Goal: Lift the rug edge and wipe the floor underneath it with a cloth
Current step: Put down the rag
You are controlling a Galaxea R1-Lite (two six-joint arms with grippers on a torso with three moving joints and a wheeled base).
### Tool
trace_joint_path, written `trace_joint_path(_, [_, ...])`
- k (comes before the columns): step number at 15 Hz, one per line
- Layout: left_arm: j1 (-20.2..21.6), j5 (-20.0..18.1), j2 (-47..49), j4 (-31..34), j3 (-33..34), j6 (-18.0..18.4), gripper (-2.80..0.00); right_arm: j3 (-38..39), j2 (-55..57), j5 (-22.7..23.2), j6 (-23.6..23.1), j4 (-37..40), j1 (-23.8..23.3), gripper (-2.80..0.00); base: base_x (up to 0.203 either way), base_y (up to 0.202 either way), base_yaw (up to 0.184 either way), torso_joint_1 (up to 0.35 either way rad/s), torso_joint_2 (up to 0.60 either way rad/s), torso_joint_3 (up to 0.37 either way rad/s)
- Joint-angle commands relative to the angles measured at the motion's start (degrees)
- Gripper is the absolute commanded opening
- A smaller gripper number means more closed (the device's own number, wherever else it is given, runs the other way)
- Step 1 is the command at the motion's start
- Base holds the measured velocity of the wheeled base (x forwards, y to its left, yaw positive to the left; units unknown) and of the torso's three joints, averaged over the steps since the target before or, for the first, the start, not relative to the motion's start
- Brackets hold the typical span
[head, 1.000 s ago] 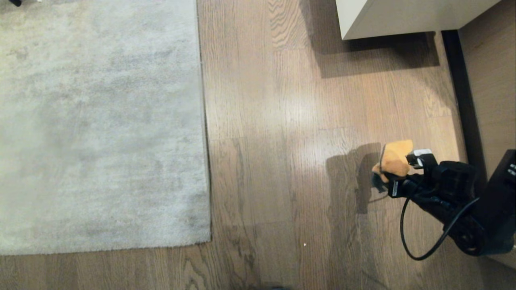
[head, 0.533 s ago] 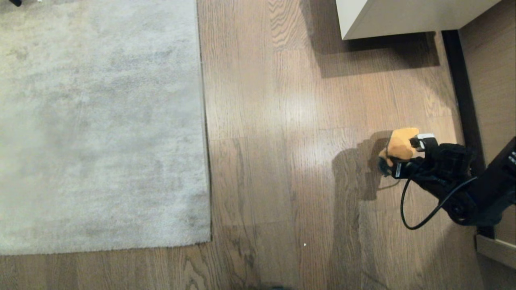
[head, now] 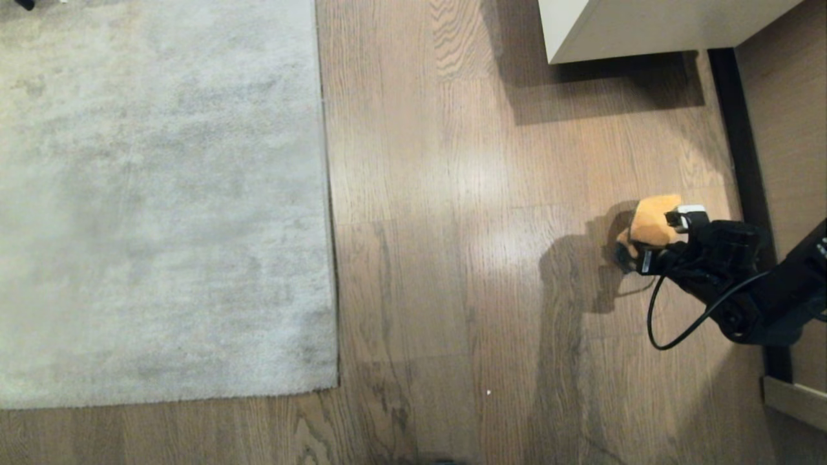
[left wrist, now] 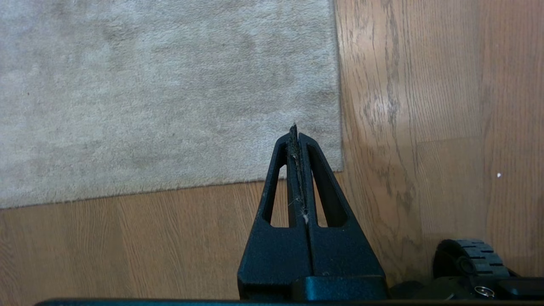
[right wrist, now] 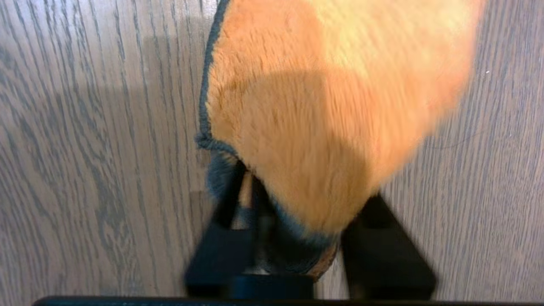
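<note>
The cloth (head: 652, 221) sits between the right gripper (head: 639, 248)'s parted jaws, seemingly ready for wiping; the rug edge (head: 329, 258) lies flat; the left gripper (left wrist: 296, 135) hangs closed, empty

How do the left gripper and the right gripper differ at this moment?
The left gripper is shut and empty; the right gripper has the orange cloth between its fingers. The left gripper hangs over the rug edge near its corner; the right gripper is over bare floor, far from the rug. Both are black.
</note>
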Motion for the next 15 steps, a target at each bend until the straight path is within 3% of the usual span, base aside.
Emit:
trace_joint_path(1, [0.0,0.0,0.0,0.0,0.0,0.0,-2.8,0.0,-0.5,0.0,-0.1,-0.6,-0.1,0.0,0.0,0.0,0.0,0.0,0.0,0.0])
trace_joint_path(8, [0.0,0.0,0.0,0.0,0.0,0.0,-2.8,6.8,-6.9,0.0,-0.2,-0.7,0.1,0.0,0.0,0.0,0.0,0.0,0.0,0.0])
trace_joint_path(15, [0.0,0.0,0.0,0.0,0.0,0.0,-2.8,30.9,-27.4,0.1,-0.6,-0.7,1.5,0.0,0.0,0.0,0.0,0.0,0.0,0.0])
